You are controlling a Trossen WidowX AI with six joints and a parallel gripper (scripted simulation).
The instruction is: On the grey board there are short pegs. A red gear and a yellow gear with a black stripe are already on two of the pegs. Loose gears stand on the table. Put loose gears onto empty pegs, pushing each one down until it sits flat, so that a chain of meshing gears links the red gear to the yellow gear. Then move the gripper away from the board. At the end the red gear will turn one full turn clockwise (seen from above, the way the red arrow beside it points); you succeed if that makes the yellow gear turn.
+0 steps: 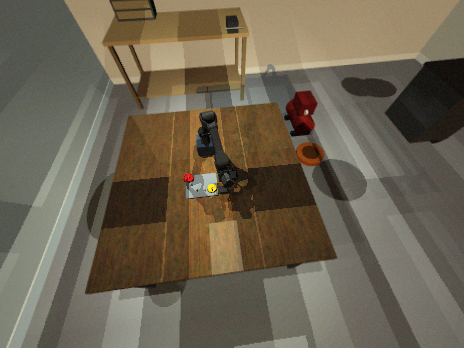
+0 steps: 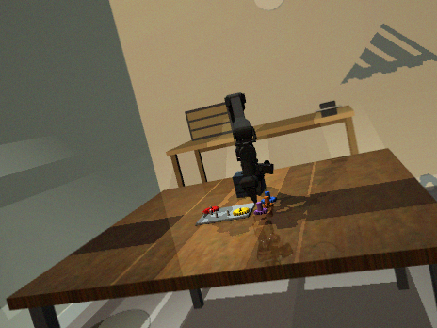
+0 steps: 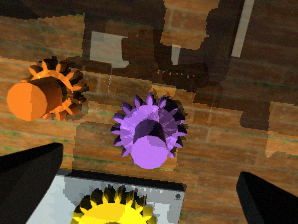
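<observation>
Tool [image 1: 226, 189] [image 2: 254, 200] [image 3: 152, 166]: spread wide, gripping nothing, near the board [image 1: 202, 192] [image 2: 225, 218] [image 3: 162, 192]!
Purple gear [image 2: 260, 207] [image 3: 150, 132]: upright on the bench [image 1: 215, 250] [image 2: 188, 250] [image 3: 275, 107], just beside the board.
Yellow gear [image 1: 212, 188] [image 2: 241, 211] [image 3: 114, 212]: on the board.

At lower centre, a yellow gear [image 3: 114, 214] sits on the grey board [image 3: 52, 202]; a purple gear [image 3: 131, 125] stands mid-frame on the worktop [image 3: 210, 150], an orange gear [image 3: 75, 92] upper left.

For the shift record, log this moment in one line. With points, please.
gripper [image 1: 224, 190] [image 2: 254, 202] [image 3: 152, 166]: open, empty | purple gear [image 2: 259, 208] [image 3: 149, 131]: on table, ahead of fingers | yellow gear [image 1: 212, 188] [image 2: 241, 211] [image 3: 114, 214]: on board [image 1: 192, 192] [image 2: 203, 221] [image 3: 167, 192]
</observation>
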